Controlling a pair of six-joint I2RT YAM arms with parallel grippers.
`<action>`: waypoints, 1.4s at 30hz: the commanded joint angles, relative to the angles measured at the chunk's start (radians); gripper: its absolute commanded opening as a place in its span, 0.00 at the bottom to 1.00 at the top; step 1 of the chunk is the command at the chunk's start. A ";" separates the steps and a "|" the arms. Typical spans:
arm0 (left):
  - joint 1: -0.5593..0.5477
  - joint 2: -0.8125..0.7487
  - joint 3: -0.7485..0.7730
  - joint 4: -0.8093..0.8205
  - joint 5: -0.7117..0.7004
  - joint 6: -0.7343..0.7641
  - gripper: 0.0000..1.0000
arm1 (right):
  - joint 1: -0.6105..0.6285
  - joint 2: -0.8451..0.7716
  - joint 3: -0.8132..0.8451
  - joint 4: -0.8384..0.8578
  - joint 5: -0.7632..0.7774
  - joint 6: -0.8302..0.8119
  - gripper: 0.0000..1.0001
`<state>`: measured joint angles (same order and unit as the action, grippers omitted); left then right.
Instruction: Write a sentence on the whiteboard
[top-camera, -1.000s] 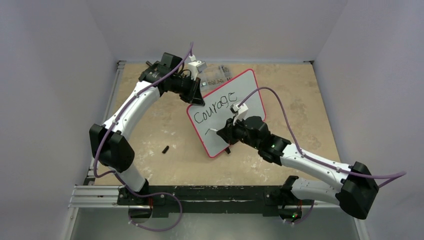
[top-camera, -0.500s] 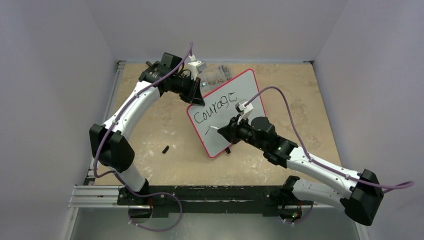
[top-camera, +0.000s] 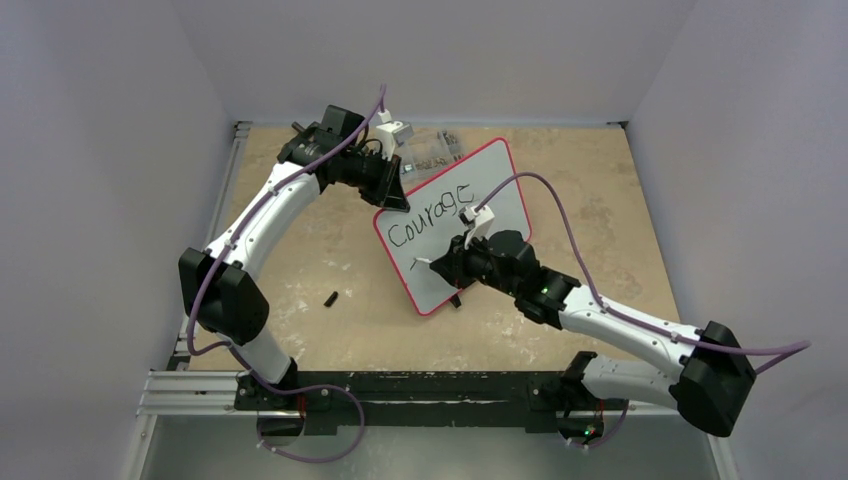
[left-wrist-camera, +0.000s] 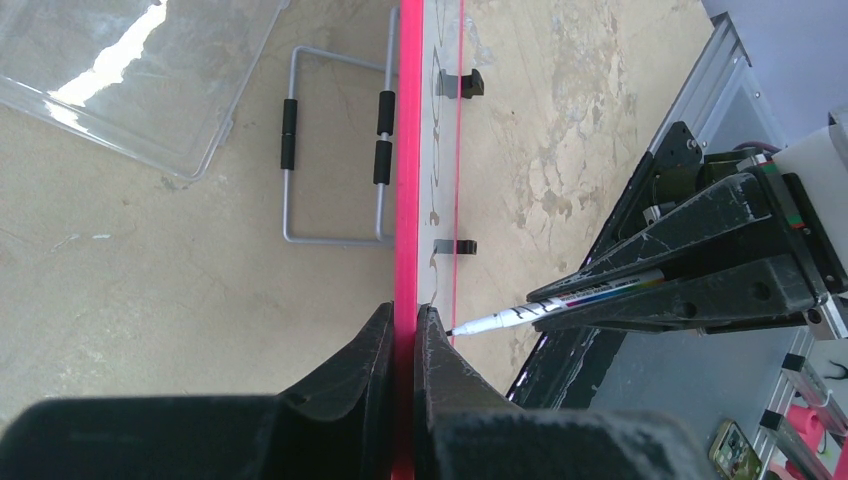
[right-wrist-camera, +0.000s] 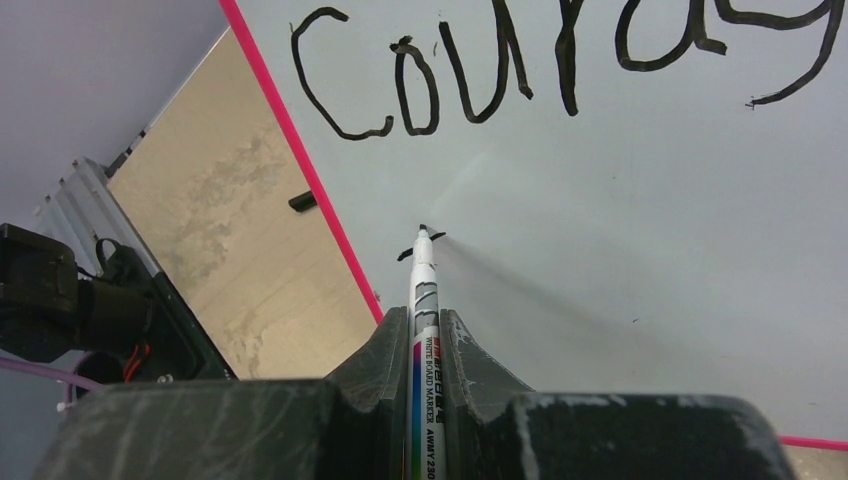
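Observation:
The whiteboard (top-camera: 497, 165), white with a thin red-pink frame, stands tilted on the table with "Courage" written along its upper part. My left gripper (top-camera: 392, 195) is shut on its top left edge; in the left wrist view the fingertips (left-wrist-camera: 405, 310) pinch the pink frame (left-wrist-camera: 407, 150). My right gripper (top-camera: 447, 265) is shut on a white whiteboard marker (right-wrist-camera: 424, 280). The marker tip touches the board (right-wrist-camera: 620, 220) at a short black stroke below the "C". The marker (left-wrist-camera: 560, 300) also shows in the left wrist view.
A clear plastic box (top-camera: 430, 150) lies behind the board, with a grey wire stand (left-wrist-camera: 330, 170) beside it. A small black cap (top-camera: 331, 298) lies on the tan table left of the board. A black foot (top-camera: 455, 300) sits on the board's lower edge.
My right arm swung out to the right half a second ago and has come back left. The marker tip is again at the short stroke. The left arm and the board have not moved.

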<state>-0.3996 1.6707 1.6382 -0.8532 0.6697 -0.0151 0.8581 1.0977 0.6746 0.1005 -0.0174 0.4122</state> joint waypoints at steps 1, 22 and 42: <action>0.002 0.006 0.020 0.015 -0.052 0.025 0.00 | 0.001 0.006 0.035 0.051 0.007 0.010 0.00; 0.002 0.008 0.021 0.014 -0.049 0.026 0.00 | 0.001 -0.015 -0.099 0.019 0.010 0.029 0.00; 0.002 0.006 0.021 0.013 -0.050 0.025 0.00 | 0.001 -0.003 0.046 -0.073 0.108 -0.004 0.00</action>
<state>-0.3992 1.6718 1.6382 -0.8528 0.6701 -0.0113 0.8593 1.0847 0.6476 0.0273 0.0334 0.4324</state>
